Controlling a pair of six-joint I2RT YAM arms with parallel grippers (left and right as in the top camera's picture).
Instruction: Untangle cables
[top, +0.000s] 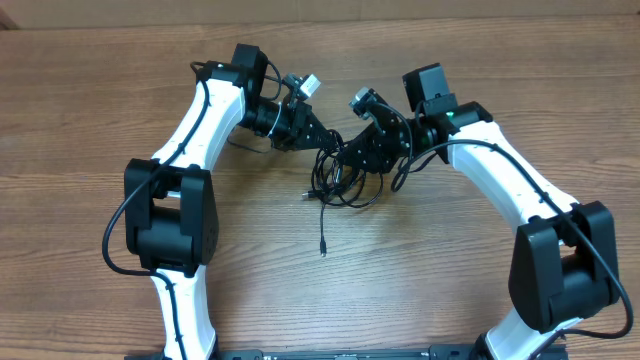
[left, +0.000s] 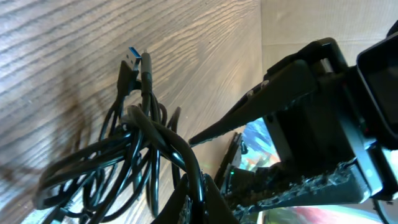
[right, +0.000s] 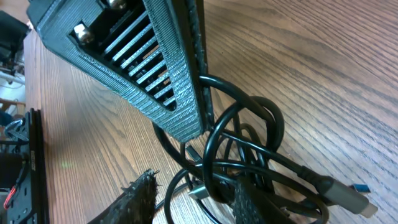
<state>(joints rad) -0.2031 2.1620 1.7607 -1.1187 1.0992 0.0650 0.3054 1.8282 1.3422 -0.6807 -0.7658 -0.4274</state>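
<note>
The left gripper (top: 322, 142) is closed tight, and in its wrist view a thick bunch of strands runs down into its black fingers at the near edge, so it appears to be pinching the cables (top: 345, 183), a tangle of thin, glossy black cords. The right gripper (top: 352, 156) sits just to the right of it, the two nearly tip to tip over the middle of the table. Its jaws stand partly apart: in its wrist view its own fingertips show at the near edge. The left gripper's ribbed dark grey plastic finger (right: 155, 81) slants down from the far left, and several loops of cord curl around and beneath its tip. I cannot tell whether any loop is squeezed between the jaws. The tangle hangs above the wood directly under and just near of both grippers, gathered in overlapping loops. One loose strand trails from it toward the near side and ends in a small dark plug (top: 323, 247) lying alone on the table. In the left wrist view two connector ends stick out of the bundle side by side, one of them a plug with a blue tip (left: 132, 58). In the right wrist view a grey metal plug hangs above the wood at the right. Both white and black arms reach in from the near corners over the brown wood-grain table (top: 430, 285).
</note>
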